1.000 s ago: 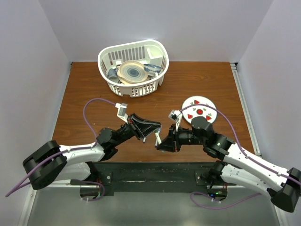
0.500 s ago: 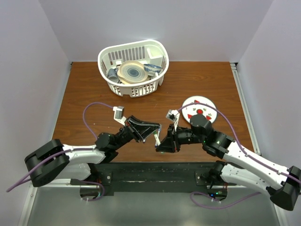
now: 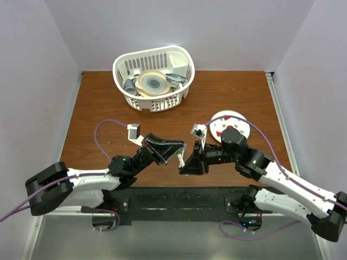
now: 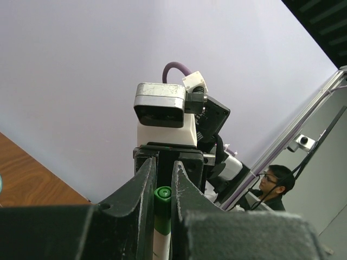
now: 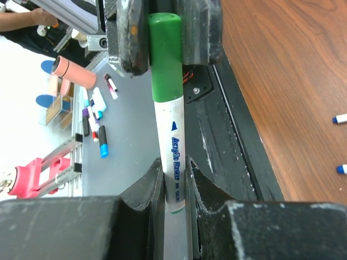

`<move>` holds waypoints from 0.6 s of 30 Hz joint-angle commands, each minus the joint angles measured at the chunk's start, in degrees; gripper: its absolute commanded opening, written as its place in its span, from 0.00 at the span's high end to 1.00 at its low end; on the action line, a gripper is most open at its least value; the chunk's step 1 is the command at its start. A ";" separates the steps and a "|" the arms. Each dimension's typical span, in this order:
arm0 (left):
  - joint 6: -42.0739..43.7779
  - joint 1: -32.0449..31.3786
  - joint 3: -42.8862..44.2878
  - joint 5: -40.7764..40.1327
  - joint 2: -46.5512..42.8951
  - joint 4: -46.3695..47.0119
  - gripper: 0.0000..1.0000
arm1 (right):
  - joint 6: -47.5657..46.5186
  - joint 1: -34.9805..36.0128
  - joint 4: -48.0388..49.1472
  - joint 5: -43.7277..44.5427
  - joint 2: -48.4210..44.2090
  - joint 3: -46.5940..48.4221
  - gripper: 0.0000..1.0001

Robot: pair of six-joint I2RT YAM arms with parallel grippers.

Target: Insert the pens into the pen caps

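One pen (image 3: 181, 157), white-barrelled and marked "Acrylic Marker", is held between both grippers above the table's near edge. Its green cap (image 5: 165, 59) sits on the end. My left gripper (image 3: 178, 152) is shut on that green capped end (image 4: 162, 198). My right gripper (image 3: 185, 164) is shut on the white barrel (image 5: 174, 149), facing the left one. In the right wrist view, two small blue-ended pieces (image 5: 340, 118) (image 5: 341, 169) lie on the wood at the right edge; whether they are pens or caps I cannot tell. A purple cap is in view among the markers at the left of that picture.
A white basket (image 3: 122, 60) with dishes stands at the back of the table. A white plate with strawberry prints (image 3: 218, 119) lies right of centre, partly under my right arm. The black base rail runs along the near edge.
Both grippers stayed joined on the pen. The left wrist rolled a little, its camera moving left and down. The right arm shifted slightly left.
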 commanded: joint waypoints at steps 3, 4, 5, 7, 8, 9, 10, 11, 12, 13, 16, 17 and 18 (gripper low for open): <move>-0.25 -12.43 -3.85 26.77 5.75 -15.95 1.00 | -2.38 -3.96 27.99 26.16 0.34 12.13 1.00; -0.25 -12.53 -4.12 26.77 5.75 -17.07 1.00 | -3.52 -3.96 27.99 26.43 0.16 12.30 1.00; 0.53 -12.53 -4.03 26.51 5.49 -18.39 1.00 | -4.14 -3.96 28.17 26.87 -0.01 12.83 1.00; 1.77 -13.14 -3.77 26.86 5.05 -21.45 1.00 | -5.98 -4.05 28.08 28.18 -0.28 13.71 1.00; 2.12 -13.14 -3.94 26.94 4.70 -22.17 1.00 | -6.77 -3.96 28.08 28.54 -0.37 14.93 1.00; 2.30 -13.67 -4.03 26.77 4.53 -22.36 1.00 | -7.39 -4.05 27.12 29.24 -0.19 15.72 1.00; 2.47 -13.67 -4.12 26.59 4.35 -23.14 1.00 | -8.44 -4.05 26.76 29.33 0.07 16.60 1.00; 2.74 -13.93 -4.29 26.50 3.91 -23.24 1.00 | -8.80 -4.05 26.59 29.16 0.33 18.00 1.00; 2.91 -14.46 -4.21 26.42 3.73 -23.76 1.00 | -9.15 -4.05 26.32 29.07 0.68 18.80 1.00; 2.83 -14.98 -4.21 25.81 3.91 -23.50 1.00 | -9.50 -4.14 25.36 28.63 1.21 19.77 1.00; 3.61 -16.83 -3.16 25.80 4.78 -24.11 1.00 | -8.90 -4.23 23.16 26.97 4.55 23.11 1.00; 3.97 -17.27 -3.15 25.63 4.79 -23.85 1.00 | -8.72 -4.23 23.16 26.35 5.69 23.55 1.00; 4.06 -17.88 -3.33 25.10 4.79 -23.33 1.00 | -8.45 -4.49 22.81 26.26 5.96 23.73 1.00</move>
